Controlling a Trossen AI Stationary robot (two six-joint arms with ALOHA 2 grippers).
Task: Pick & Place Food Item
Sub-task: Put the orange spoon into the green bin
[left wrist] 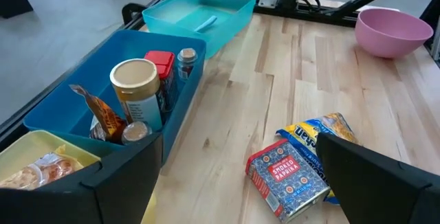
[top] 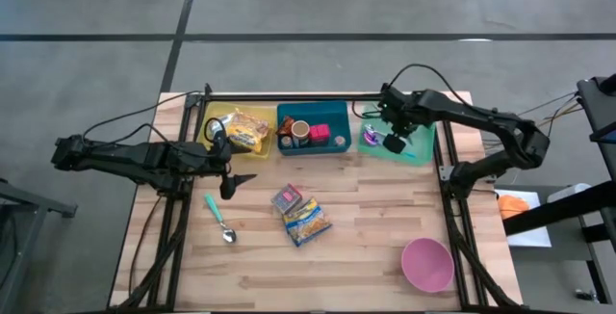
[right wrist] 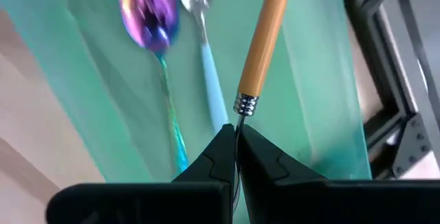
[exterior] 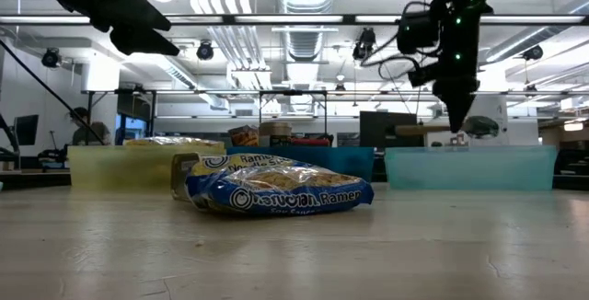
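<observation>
A blue-and-yellow ramen packet (top: 308,222) lies flat at the table's middle, with a smoked paprika tin (top: 287,197) against its far side. My left gripper (top: 239,181) hangs open above the table, left of both, with nothing between its fingers. My right gripper (top: 395,143) stands over the teal tray (top: 416,150) at the far right, pointing steeply down, shut on a wooden-handled utensil (right wrist: 265,38). In that tray lie a purple spoon (right wrist: 148,11) and a light-blue-handled spoon (right wrist: 206,66). My right gripper pinches the utensil's thin metal part (right wrist: 238,122), just beyond the metal collar of its wooden handle, between its two fingertips. The fingers come from above, slanting down, and the handle runs on away from them over the tray. Whether the handle's free end touches the tray does not show.
A yellow tray (top: 217,121) with food packets and a blue bin (top: 337,112) with cans and jars stand along the far edge. A teal-handled spoon (top: 219,220) lies near the left. A pink bowl (top: 426,263) sits at the near right.
</observation>
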